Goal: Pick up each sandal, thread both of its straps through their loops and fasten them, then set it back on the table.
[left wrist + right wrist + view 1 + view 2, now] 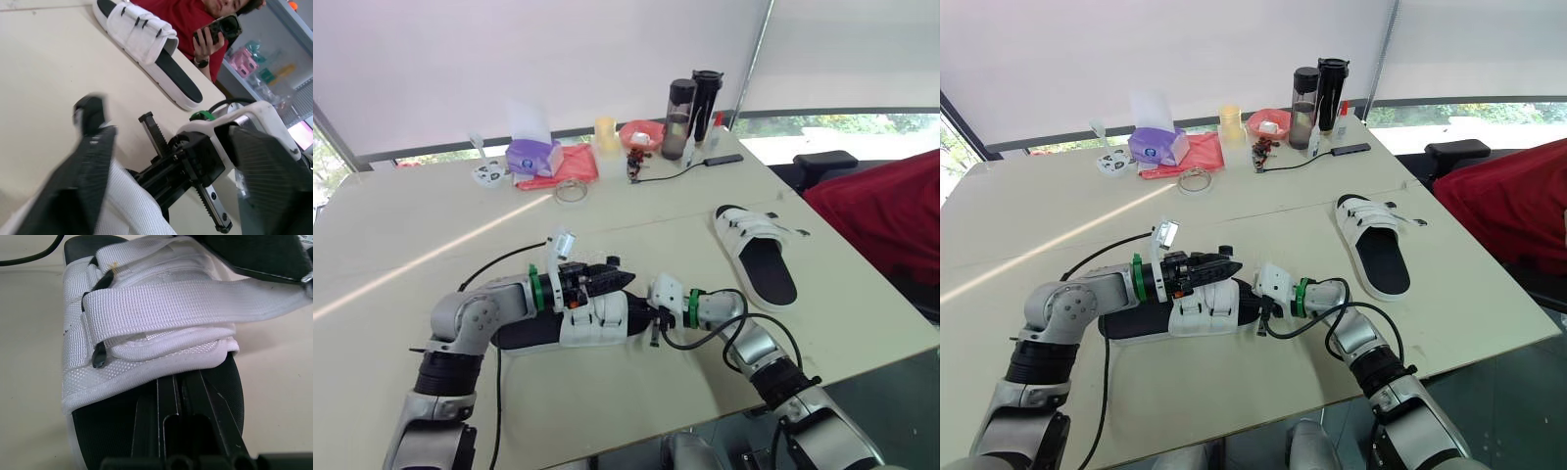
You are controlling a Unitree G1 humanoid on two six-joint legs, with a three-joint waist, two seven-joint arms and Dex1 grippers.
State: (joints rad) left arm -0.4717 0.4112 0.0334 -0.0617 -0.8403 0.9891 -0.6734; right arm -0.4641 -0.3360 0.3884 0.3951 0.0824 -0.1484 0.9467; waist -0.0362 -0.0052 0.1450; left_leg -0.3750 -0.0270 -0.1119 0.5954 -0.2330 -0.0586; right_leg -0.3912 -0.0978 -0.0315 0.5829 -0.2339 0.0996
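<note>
Plainly two sandals: near sandal (592,320) and far sandal (764,264), well apart.

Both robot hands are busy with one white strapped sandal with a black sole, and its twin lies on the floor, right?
Not quite: the twin white strapped, black-soled sandal lies on the beige table, not the floor, as the left eye view shows. The left gripper and right gripper are indeed at the first sandal.
</note>
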